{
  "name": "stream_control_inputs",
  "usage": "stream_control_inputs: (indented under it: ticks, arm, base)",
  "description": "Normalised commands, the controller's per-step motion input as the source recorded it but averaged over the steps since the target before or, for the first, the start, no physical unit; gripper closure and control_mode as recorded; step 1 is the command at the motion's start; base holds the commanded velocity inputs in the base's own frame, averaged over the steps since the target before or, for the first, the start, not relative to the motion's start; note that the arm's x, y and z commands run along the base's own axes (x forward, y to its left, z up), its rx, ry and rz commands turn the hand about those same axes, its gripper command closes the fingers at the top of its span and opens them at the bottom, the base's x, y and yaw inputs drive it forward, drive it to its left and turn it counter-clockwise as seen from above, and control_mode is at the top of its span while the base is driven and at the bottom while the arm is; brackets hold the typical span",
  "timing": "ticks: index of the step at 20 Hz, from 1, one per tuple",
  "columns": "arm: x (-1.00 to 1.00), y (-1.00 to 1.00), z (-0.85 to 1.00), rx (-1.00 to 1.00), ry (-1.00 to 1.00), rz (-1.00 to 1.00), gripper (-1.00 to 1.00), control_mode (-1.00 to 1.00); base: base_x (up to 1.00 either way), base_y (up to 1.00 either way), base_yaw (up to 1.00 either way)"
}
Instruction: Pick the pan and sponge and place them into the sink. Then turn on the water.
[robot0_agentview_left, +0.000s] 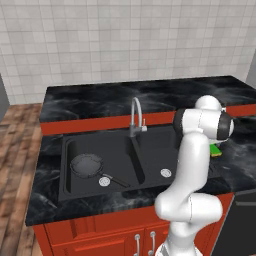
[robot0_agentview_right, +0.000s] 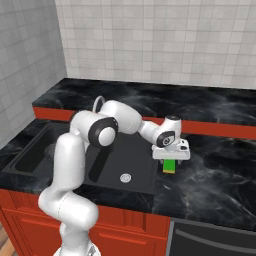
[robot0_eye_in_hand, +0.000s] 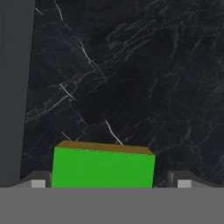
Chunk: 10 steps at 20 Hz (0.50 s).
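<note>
One of the three parts of the task is looking finished, and two are still waiting. Nearest to the camera on the hand, the sponge (robot0_eye_in_hand: 103, 168) is sitting between the two fingers of the tool (robot0_agentview_right: 170, 159), which are standing apart on both sides of it; I cannot tell if they are already touching it, so I am judging the tool as spread and not yet holding. The sponge is lying on the dark marble table (robot0_agentview_right: 215, 185), just beside the right edge of the sink (robot0_agentview_left: 67, 150), so it is not in the basin yet. Farther away, the pan (robot0_agentview_left: 87, 165) is already resting in the left basin, with its handle pointing toward the drain. At the back, the faucet (robot0_agentview_left: 135, 116) is standing over the divider, and no stream is coming from it, so turning on the water is remaining as the last step.
</note>
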Motion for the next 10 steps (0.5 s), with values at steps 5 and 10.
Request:
stream_control_inputs:
  ticks: [5,10]
  arm:
    - [0.00,0.00,-0.29,0.00,0.00,0.00,1.00,-1.00]
    - [0.00,0.00,-0.14,0.00,0.00,0.00,1.00,-1.00]
  base:
    - [0.00,0.00,0.00]
    - [0.00,0.00,0.00]
